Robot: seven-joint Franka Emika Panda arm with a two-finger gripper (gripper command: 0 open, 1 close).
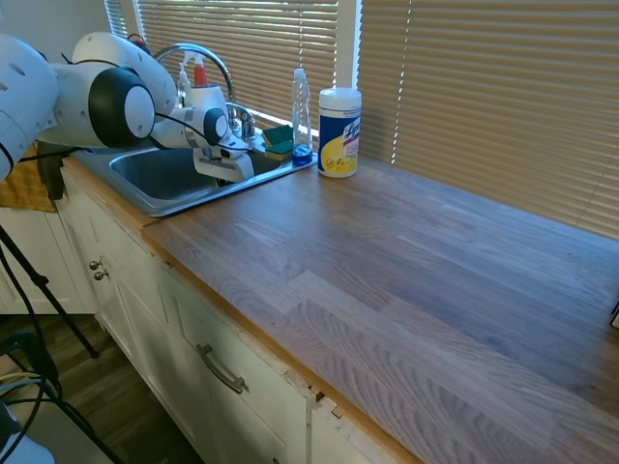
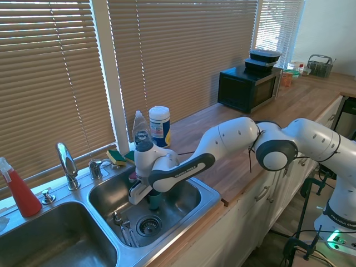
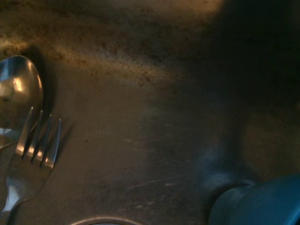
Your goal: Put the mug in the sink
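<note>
The white Franka arm (image 2: 233, 139) is extended low and bent at the elbow. The wrist is angled downward, and the two-finger gripper (image 2: 151, 196) is positioned at its lowest point. The fingers are closed around a held object.

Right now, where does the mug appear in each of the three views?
First exterior view: not seen; the hand reaches into the sink and hides it.
Second exterior view: the mug is low and left of centre, under the hand, in the basin.
Wrist view: a blurred teal shape, across the basin floor from the fork.
Shared landmark: the sink.
</note>
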